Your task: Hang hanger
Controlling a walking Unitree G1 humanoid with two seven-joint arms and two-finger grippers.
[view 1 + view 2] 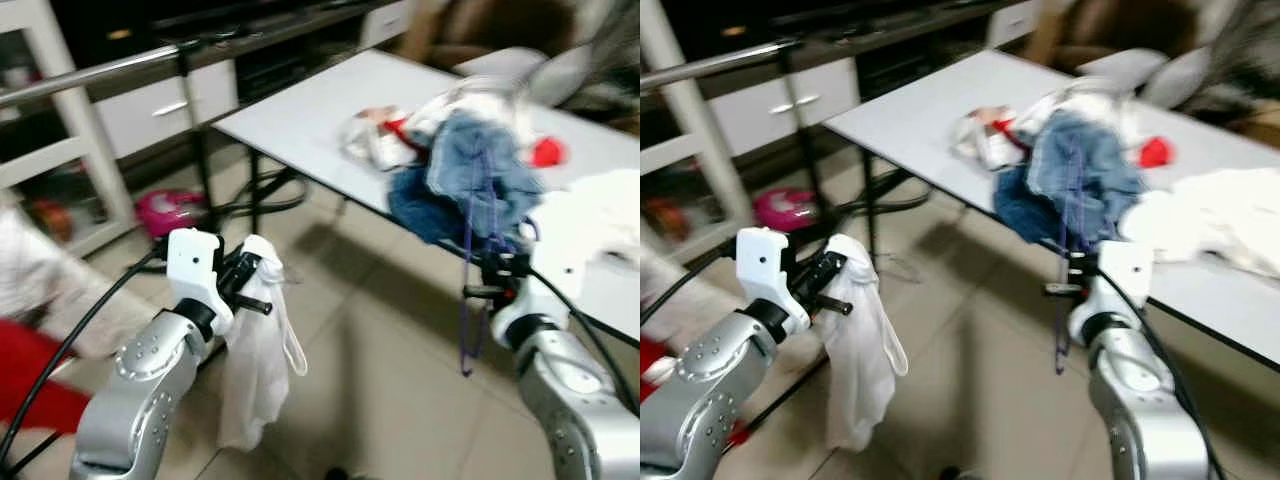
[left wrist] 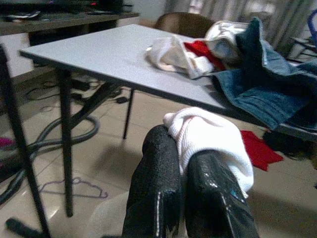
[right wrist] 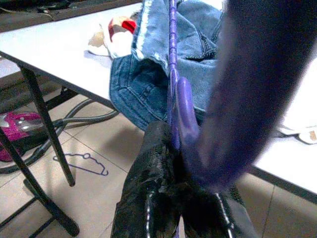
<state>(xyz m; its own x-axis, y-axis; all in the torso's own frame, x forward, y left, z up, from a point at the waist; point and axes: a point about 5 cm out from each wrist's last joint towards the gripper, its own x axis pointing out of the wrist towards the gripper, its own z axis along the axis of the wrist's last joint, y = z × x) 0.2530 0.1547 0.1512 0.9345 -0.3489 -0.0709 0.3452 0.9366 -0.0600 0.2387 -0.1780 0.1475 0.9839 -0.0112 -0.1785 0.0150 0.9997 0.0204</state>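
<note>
tiled floor, white table [image 1: 300,120] upper right heaped with clothes, rail [image 1: 90,75] upper left.
right gripper [image 3: 173,198] clenched on purple hanger [image 1: 468,300], lower right; left gripper [image 2: 190,168] pinching white garment [image 1: 255,350], lower left. carrying step, i judge; next calls for hooking the hanger onto the rail. no legible writing.

Both eye views are blurred, most of all at the left edge, where a red shape [image 1: 30,385] is cut off and I cannot tell what it is. In the right wrist view a big dark purple smear [image 3: 247,94] covers the upper right and hides part of the table [image 3: 59,49]. The purple hanger [image 3: 173,74] runs out of the top edge. The jeans [image 2: 277,94] are cut by the right edge in my left wrist view.
</note>
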